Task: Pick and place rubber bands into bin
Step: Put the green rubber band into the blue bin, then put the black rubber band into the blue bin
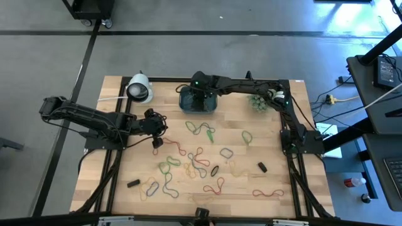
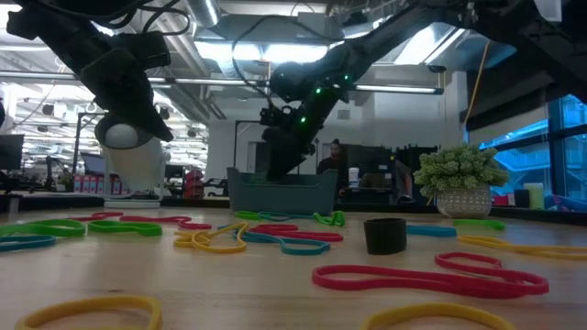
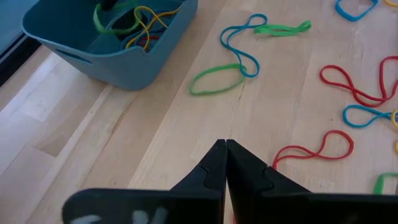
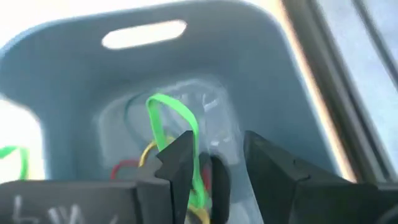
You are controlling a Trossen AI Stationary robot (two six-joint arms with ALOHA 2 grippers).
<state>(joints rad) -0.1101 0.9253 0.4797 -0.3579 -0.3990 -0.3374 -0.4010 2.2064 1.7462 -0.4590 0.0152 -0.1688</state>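
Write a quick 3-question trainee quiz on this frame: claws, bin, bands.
1. True or false: the right claw is over the bin with its jaws apart.
2. Multiple choice. The left claw is: A) shut on a red band, B) shut and holding nothing, C) open over the bin.
3. Fill in: a ___ rubber band hangs against one finger of the right claw, above the bands already in the bin.

Key:
1. True. The right wrist view shows a clear gap between the fingers, inside the bin's walls.
2. B. The fingers meet tip to tip above bare wood.
3. Green.
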